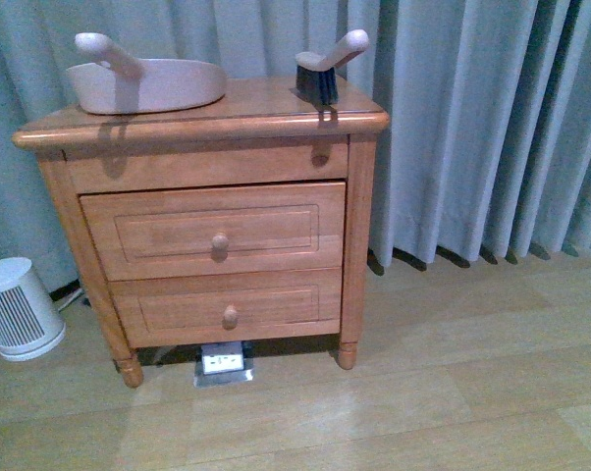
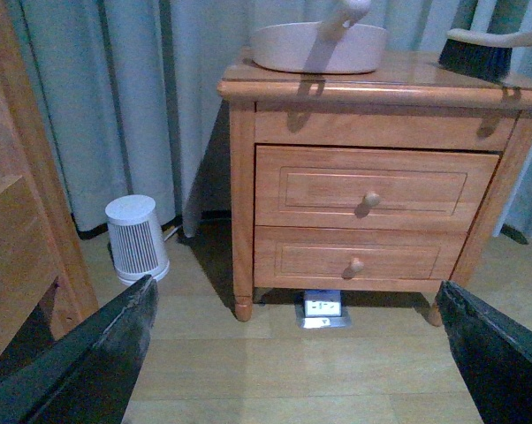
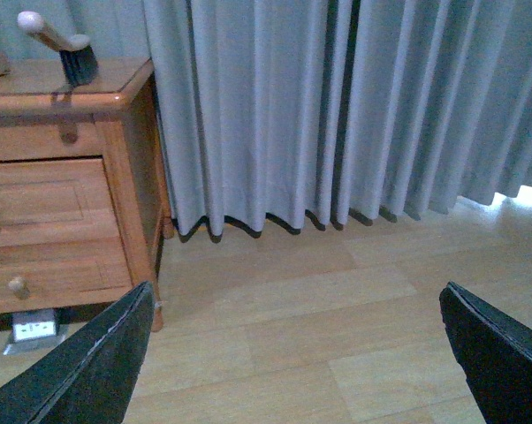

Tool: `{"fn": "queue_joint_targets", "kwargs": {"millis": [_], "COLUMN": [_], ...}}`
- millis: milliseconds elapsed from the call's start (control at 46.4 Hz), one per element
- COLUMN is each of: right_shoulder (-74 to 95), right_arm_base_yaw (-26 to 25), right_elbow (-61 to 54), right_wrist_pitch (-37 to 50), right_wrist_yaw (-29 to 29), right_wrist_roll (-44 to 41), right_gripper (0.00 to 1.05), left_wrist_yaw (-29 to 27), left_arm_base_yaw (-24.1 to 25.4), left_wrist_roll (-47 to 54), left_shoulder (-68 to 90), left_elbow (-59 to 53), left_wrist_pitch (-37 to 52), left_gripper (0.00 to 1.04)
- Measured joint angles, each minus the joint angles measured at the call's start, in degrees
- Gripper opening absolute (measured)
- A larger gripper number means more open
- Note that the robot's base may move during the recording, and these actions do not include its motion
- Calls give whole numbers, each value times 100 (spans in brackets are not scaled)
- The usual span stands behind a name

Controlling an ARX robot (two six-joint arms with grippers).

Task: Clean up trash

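No trash in any view (wad may lie outside frames). Left tool point(image 2: 294, 291) released, fingers spread, nothing between; right tool point(image 3: 295, 291) likewise. Risk: blind search sweep could knock brush point(image 1: 325, 69) off surface point(image 1: 261, 103) near right rear corner, or shove dustpan point(image 1: 153, 86) at left rear corner. Front view shows neither tool. Left wrist view alone shows second wooden piece point(image 2: 19, 221) near heater point(image 2: 135, 237); right wrist view, more floor point(image 3: 337, 309) along curtain point(image 3: 337, 106).

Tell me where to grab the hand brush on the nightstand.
Take the hand brush by its pale handle, which slants up and rightward clear of the nightstand top while the dark bristles rest on it. Probably come from above on the right: the dustpan sits to the left, and nothing crowds the handle.
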Motion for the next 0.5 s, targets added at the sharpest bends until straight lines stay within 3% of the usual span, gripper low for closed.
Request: {"fn": "queue_joint_targets", "kwargs": {"millis": [496], "right_shoulder": [0], "right_arm_base_yaw": [0], "right_elbow": [0], "right_wrist_pitch": [0], "right_wrist_yaw": [0], "right_wrist_roll": [0], "right_gripper": [97], "left_wrist_yaw": [0], "left_arm_base_yaw": [0], "left_wrist_roll": [0], "left_shoulder": [0], "left_elbow": [0], "left_wrist_pitch": [0], "left_gripper": [97]}}
